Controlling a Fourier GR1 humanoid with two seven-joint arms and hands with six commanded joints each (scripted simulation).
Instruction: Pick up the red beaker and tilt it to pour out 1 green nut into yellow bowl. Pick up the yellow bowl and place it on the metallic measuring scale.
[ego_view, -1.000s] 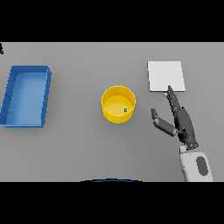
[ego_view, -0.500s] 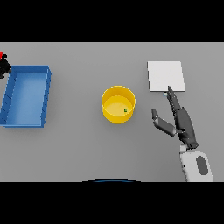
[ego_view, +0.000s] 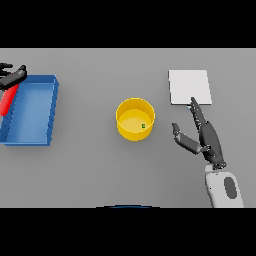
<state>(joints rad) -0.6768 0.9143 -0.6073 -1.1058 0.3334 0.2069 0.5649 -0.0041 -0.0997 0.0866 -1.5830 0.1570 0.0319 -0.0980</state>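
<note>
1. The bowl (ego_view: 135, 119) is seen mid-table, upright, with one green nut (ego_view: 143, 126) lying inside near its right wall. The pour is judged done.
2. The scale (ego_view: 189, 87), a pale square plate, lies to the right of the bowl and slightly farther away, apart from it.
3. The right hand (ego_view: 204, 135) is held between bowl and scale, fingers straight and relaxed, thumb spread toward the bowl; nothing is grasped. Its fingertips reach the scale's near edge.
4. The left hand (ego_view: 12, 76) is seen at the left edge over the blue tray (ego_view: 52, 107), fingers closed round the red beaker (ego_view: 6, 101).
5. Handling, as judged: the bowl looks rigid, light and smooth-walled, so slipping is possible. A hold across the right wall, thumb opposite fingers, is suggested.
6. The bowl should be kept level when lifted, so the nut is not spilled.
</note>
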